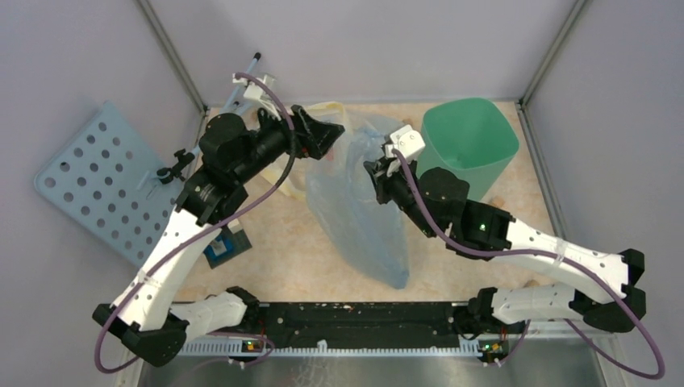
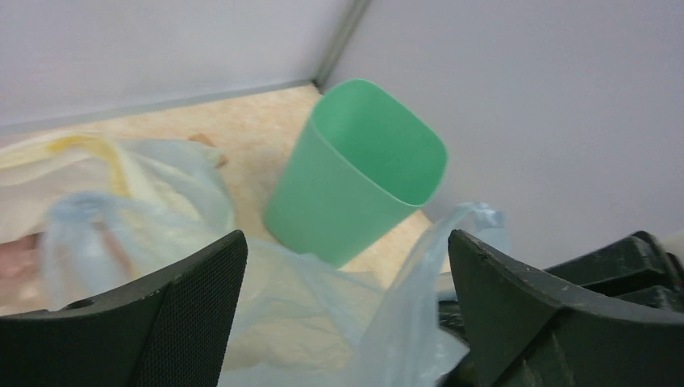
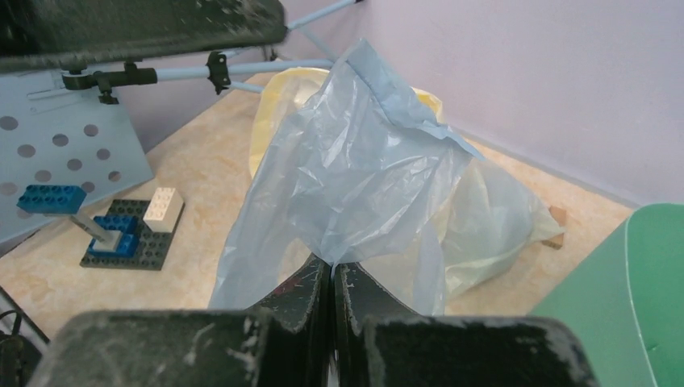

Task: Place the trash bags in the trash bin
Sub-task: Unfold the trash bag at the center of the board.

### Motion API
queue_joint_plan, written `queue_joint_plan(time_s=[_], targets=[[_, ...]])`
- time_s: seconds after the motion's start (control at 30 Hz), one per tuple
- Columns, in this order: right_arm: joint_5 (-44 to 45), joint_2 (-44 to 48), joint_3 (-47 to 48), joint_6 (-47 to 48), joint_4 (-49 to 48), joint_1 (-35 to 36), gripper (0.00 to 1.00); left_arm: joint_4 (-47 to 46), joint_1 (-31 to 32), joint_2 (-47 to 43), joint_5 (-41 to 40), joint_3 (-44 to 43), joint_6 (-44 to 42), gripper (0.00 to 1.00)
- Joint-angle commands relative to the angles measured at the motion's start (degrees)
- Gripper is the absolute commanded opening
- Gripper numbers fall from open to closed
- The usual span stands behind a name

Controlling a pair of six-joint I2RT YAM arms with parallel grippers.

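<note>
Beside trash bin [image 1: 490, 171], shut right jaws pinch one trash bag [image 1: 359, 226].

The left arm [image 1: 165, 254] and right arm [image 1: 556, 246] are showing white and black parts. Purple cables [image 1: 516, 253] are running along both. The left gripper [image 2: 347, 242] is looking black.

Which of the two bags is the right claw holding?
The crinkly pale-blue bag, pinched in the right claw; the yellow-rimmed whitish bag lies behind it.

The trash bag [image 1: 359, 218] is hiding much of the whitish bag [image 1: 337, 113]; the right wrist view's edge is cropping the trash bin [image 3: 637, 306]
</note>
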State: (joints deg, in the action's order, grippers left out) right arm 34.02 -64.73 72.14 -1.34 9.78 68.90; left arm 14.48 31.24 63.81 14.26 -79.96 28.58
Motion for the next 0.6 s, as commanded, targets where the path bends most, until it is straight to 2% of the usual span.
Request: queue_joint_plan(time_s=[0.0,0.17,0.3,0.47,0.57], targets=[[-1.3,5.3,-3.8,3.1,-4.5,0.3,0.0,7.2,-0.9,-3.0,-12.7,-1.6,-6.7,0.99],[-4.2,9.2,-7.7,4.8,-4.8,0.3,0.0,8.2,-2.4,-0.7,-18.0,1.2,-8.7,0.94],[-5.4,12.5,-10.1,6.1,-5.6,0.3,0.0,5.4,-4.4,2.9,-15.6,3.5,-9.4,0.91],[-6.6,14.2,-11.5,7.0,-6.4,0.3,0.0,-0.4,-4.8,8.0,-13.2,5.6,-13.5,0.98],[-7.5,14.1,-11.6,7.1,-6.6,0.3,0.0,-1.9,-4.9,11.5,-12.8,4.7,-15.3,0.98]])
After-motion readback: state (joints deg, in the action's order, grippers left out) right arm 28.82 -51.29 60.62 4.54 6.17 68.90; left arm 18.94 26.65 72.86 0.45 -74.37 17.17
